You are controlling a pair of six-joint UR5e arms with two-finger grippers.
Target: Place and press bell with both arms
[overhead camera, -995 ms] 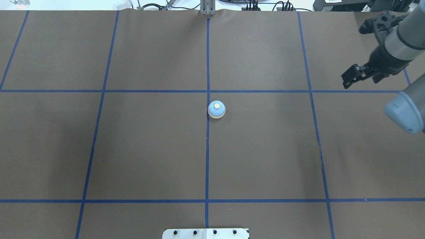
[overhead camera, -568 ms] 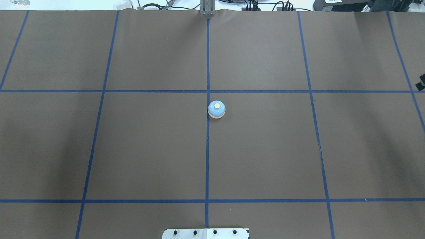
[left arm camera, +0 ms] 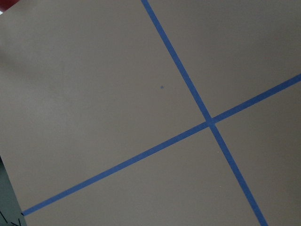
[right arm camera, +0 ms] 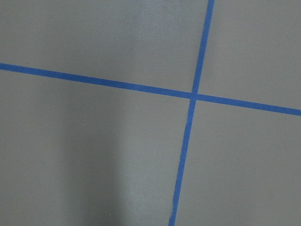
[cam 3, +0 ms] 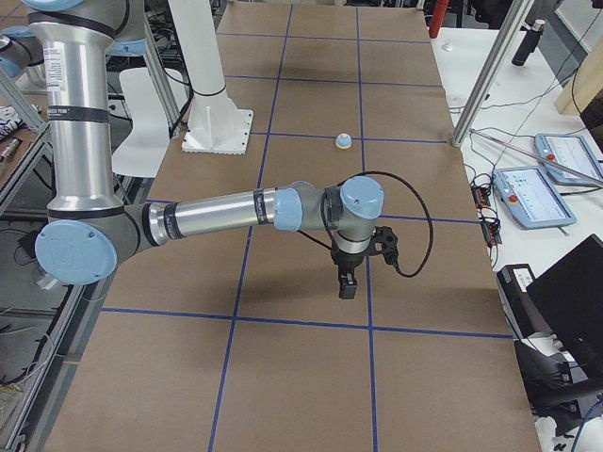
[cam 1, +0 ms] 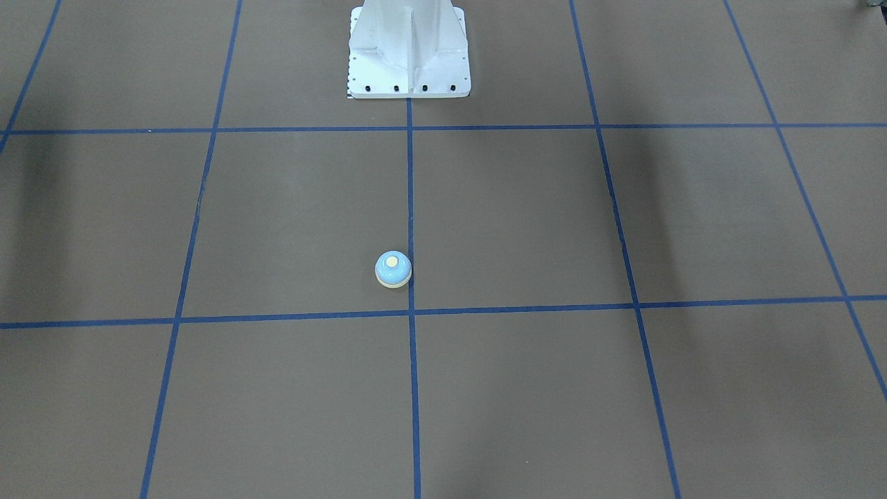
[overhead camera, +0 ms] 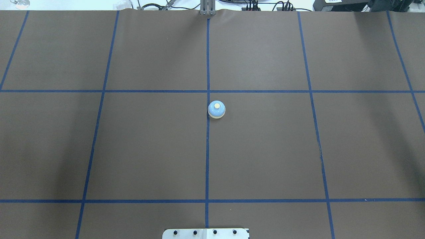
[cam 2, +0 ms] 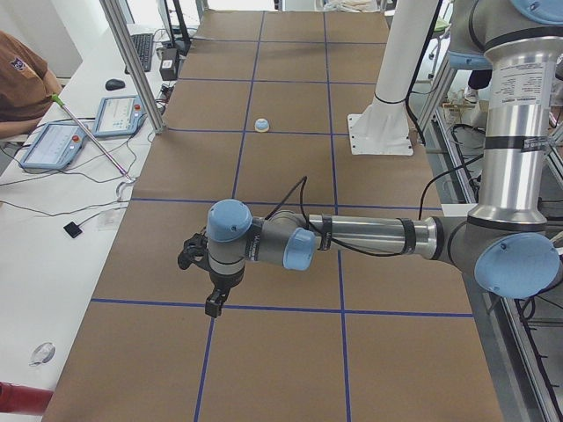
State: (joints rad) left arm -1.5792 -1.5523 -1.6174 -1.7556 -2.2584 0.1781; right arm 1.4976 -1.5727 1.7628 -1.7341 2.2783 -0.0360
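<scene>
The light-blue bell (overhead camera: 216, 109) stands upright alone near the table's centre, just beside the middle blue tape line (cam 1: 393, 269). It looks small and far in both side views (cam 2: 261, 125) (cam 3: 344, 142). Neither arm shows in the overhead or front views. The left gripper (cam 2: 214, 303) hangs over the table's left end, pointing down, far from the bell. The right gripper (cam 3: 347, 282) hangs likewise over the right end. Both are open. Both wrist views hold mostly brown paper and crossing blue tape.
The white pedestal (cam 1: 409, 48) stands at the robot's side of the table. A person (cam 2: 22, 83) sits by control tablets (cam 2: 53, 145) on a white bench. Metal frame posts (cam 2: 132, 61) rise at the table's far edge.
The right arm and gripper, at the overhead view's upper right a second ago, have swung out past its right edge. The bell has not moved.
</scene>
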